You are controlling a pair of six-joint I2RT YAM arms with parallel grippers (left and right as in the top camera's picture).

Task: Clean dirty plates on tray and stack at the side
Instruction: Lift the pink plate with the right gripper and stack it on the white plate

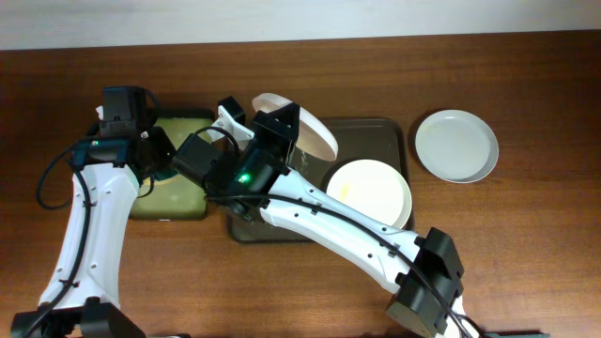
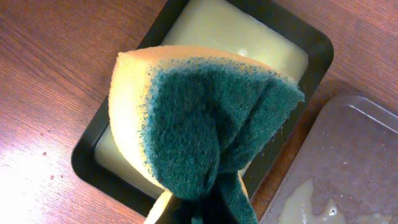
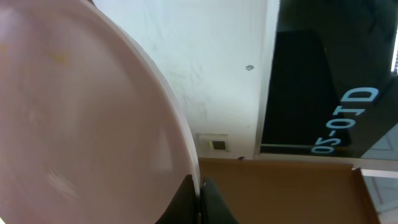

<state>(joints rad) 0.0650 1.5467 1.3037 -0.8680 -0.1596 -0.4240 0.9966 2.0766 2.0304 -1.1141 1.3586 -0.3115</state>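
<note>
My right gripper (image 1: 282, 127) is shut on the rim of a white plate (image 1: 315, 131) and holds it tilted on edge above the left part of the dark tray (image 1: 394, 131). In the right wrist view the plate (image 3: 81, 124) fills the left side, with a small yellow smear, pinched between the fingers (image 3: 200, 193). A second plate (image 1: 369, 191) with a yellow smear lies on the tray. A third, clean plate (image 1: 456, 145) lies on the table to the right. My left gripper (image 1: 150, 155) is shut on a yellow-and-green sponge (image 2: 199, 130) above the small black tray (image 2: 99, 162).
The small black tray (image 1: 174, 183) with yellow-green liquid sits left of the big tray. The big tray's wet corner (image 2: 348, 168) shows in the left wrist view. My right arm (image 1: 357, 235) crosses the table diagonally from the front right.
</note>
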